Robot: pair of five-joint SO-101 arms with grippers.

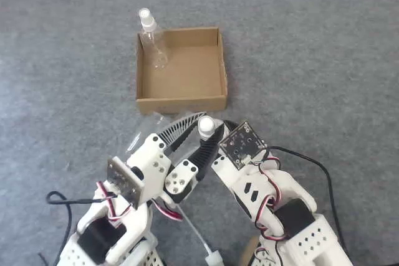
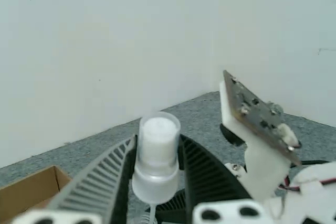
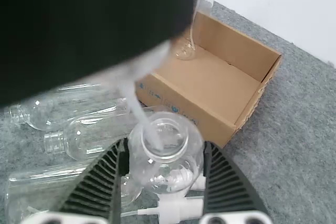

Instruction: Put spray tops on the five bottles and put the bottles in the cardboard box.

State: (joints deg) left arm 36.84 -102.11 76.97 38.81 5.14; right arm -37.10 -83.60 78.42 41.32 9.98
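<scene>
Tally five clear bottles, several spray tops seen.
Lying uncapped on grey carpet point(image 1: 312, 60), leftmost: three loose bottles point(image 3: 68, 106).
Clamped in left gripper point(image 2: 156, 156): one spray top point(image 2: 157, 140), its dip tube point(image 3: 139, 114) entering open neck of held bottle point(image 3: 167, 174).
Pinched upright in right gripper point(image 3: 165, 153): that held bottle.
Standing in far left corner of cardboard box point(image 1: 212, 85): one capped bottle point(image 1: 153, 45).
Blue print point(image 3: 157, 97) on box wall too small to read.

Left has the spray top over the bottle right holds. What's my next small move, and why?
Probably ease the left gripper down toward the bottle. Its spray top sits above the open neck of the bottle held in the right gripper, with the dip tube reaching into the neck, so the top isn't seated yet.
</scene>
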